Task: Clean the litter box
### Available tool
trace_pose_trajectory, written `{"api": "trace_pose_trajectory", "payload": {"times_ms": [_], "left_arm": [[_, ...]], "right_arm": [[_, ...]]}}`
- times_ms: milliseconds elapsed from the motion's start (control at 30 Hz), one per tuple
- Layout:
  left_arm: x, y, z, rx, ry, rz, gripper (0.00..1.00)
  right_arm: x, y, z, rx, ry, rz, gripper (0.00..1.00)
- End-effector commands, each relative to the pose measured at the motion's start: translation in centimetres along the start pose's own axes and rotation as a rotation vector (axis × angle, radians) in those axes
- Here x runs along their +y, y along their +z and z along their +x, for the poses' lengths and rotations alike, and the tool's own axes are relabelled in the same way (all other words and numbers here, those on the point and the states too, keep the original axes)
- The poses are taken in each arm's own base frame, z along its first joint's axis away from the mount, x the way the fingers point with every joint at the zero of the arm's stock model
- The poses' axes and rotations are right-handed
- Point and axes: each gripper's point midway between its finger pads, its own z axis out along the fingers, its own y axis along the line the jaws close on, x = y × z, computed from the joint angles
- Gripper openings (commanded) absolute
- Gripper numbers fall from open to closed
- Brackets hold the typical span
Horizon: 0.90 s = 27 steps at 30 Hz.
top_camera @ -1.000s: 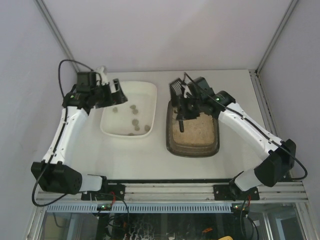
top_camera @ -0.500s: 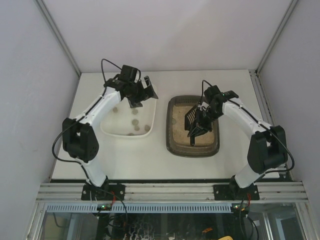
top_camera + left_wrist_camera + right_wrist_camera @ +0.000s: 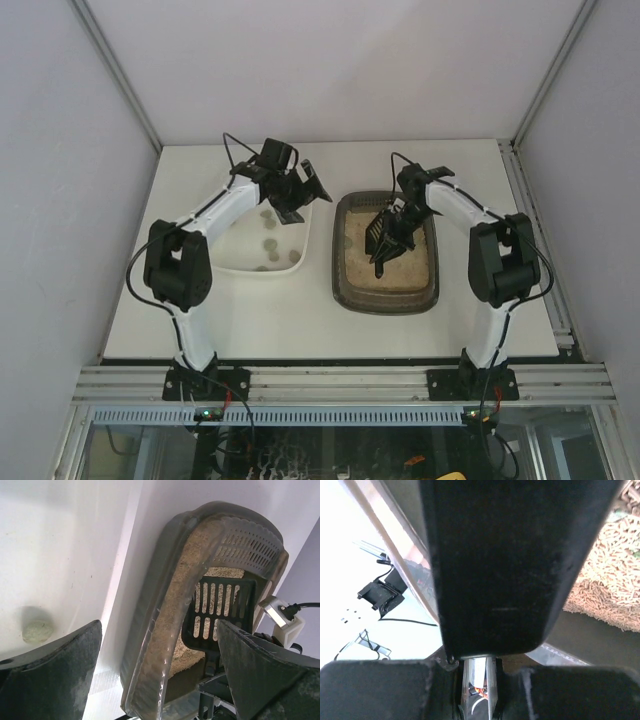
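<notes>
Lab enclosure: white panel walls [image 3: 330,70], aluminium rail [image 3: 340,383].

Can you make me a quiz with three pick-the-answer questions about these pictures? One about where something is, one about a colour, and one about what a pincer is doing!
1. Where is the litter box?
A) right of the white tray
B) on top of it
C) behind it

2. What colour is the scoop?
A) red
B) black
C) white

3. The left pincer is:
A) shut on the scoop
B) shut on the white tray
C) open and empty

Answers: 1 A, they sit side by side; 2 B, its slotted blade looks black; 3 C, it gapes with nothing in it.
</notes>
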Motion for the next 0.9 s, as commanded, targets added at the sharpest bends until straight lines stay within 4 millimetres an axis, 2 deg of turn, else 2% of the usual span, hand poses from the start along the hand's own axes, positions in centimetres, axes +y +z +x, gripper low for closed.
{"api": "trace_pose_trajectory", "payload": {"times_ms": [0, 267, 667, 833, 867], "left_arm": [[-2.8, -0.3, -0.6, -0.005, -0.024, 0.089, 0.99], [-2.7, -0.1, 0.9, 0.008, -0.022, 0.11, 0.99], [-2.1, 1.9, 3.5, 0.063, -0.018, 0.097, 0.98], [-2.0, 2.4, 3.6, 0.069, -0.025, 0.095, 0.98], [-2.5, 2.6, 4.8, 0.087, -0.009, 0.098, 0.98]], "right_arm": [[1.0, 0.2, -0.5, 0.021, -0.033, -0.027, 0.0], [1.7, 1.3, 0.0, 0.067, -0.042, -0.045, 0.0], [3.7, 3.4, -0.7, 0.099, -0.085, -0.109, 0.0], [3.9, 4.0, -0.5, 0.122, -0.09, -0.162, 0.0], [4.0, 4.2, -0.3, 0.133, -0.088, -0.181, 0.0]]}}
